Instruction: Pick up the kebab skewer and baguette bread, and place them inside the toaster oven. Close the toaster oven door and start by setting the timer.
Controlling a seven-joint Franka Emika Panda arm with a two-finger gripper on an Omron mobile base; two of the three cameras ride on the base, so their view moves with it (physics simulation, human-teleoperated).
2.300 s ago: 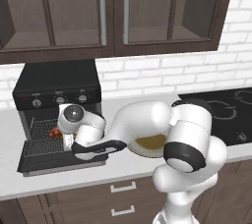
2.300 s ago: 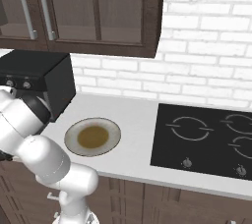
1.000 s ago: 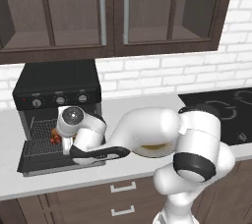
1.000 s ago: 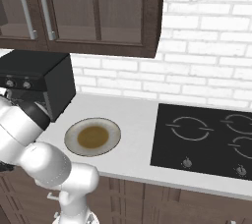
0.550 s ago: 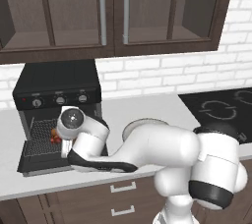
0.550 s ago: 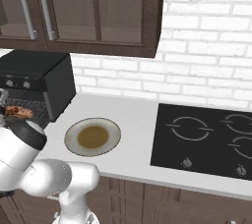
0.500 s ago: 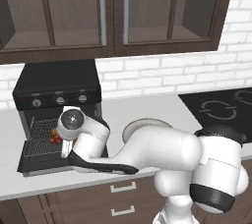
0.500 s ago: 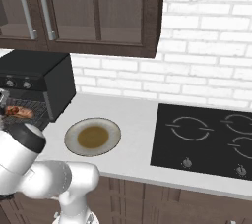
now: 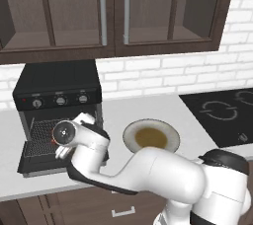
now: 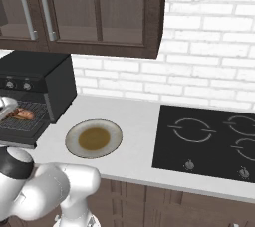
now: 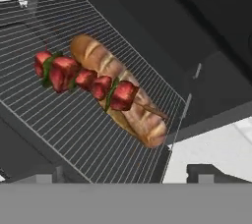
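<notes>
White bench [image 10: 134, 144]: kebab skewer [image 11: 88, 79] seemingly lies across baguette bread [image 11: 118, 93] on toaster oven [image 9: 57, 95] rack; tool [image 11: 127, 175] released, empty.

A round plate [image 9: 150, 137] with a brown centre sits on the pale surface [image 10: 134, 141], between a black cooktop [image 10: 209, 141] and dark wall cabinets [image 9: 113, 12] above.

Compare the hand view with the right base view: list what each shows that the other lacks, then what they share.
Hand view alone: the skewer lying across the baguette, with its red chunks and stick tip. Right base view alone: the plate, the cooktop and the cabinets. Both: the open oven and its wire rack, with food on it.
</notes>
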